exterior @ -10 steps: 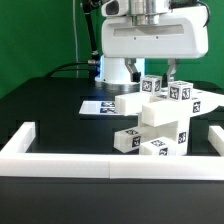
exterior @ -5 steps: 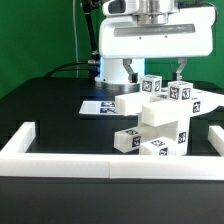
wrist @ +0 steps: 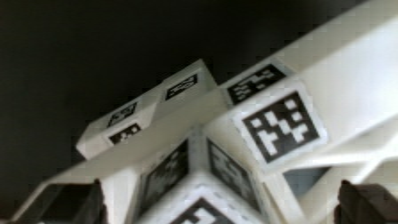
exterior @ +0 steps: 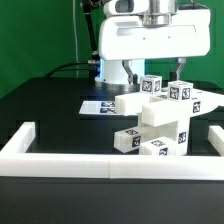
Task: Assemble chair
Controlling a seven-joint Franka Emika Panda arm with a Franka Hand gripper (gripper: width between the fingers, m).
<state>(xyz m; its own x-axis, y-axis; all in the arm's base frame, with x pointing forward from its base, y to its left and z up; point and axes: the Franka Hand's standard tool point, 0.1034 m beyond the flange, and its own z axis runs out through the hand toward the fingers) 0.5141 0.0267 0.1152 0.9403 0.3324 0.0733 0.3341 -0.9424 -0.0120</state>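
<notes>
black tabletop, green backdrop behind, low white border wall along the front and both sides.

item, toward the exterior view's left: marker board, thin and flat on the table, tags printed on it, just behind the chair.

item, centre to the exterior view's right: chair, part-built, standing inside the border wall. matte white plastic, blocky pieces slotted together, a slanted panel across the middle, black-and-white square tags on most faces. in the wrist view the chair fills the frame close up, tagged faces tilted.

handling, as a judgement: light, rigid, smooth enough to slip; joints look push-fit and could shift or come apart if knocked. best taken across two flat parallel faces of one block, clear of the slanted panel.

item, above: gripper, jaws spread wide, one finger either side of the chair's top blocks, holding nothing as far as can be seen.
</notes>
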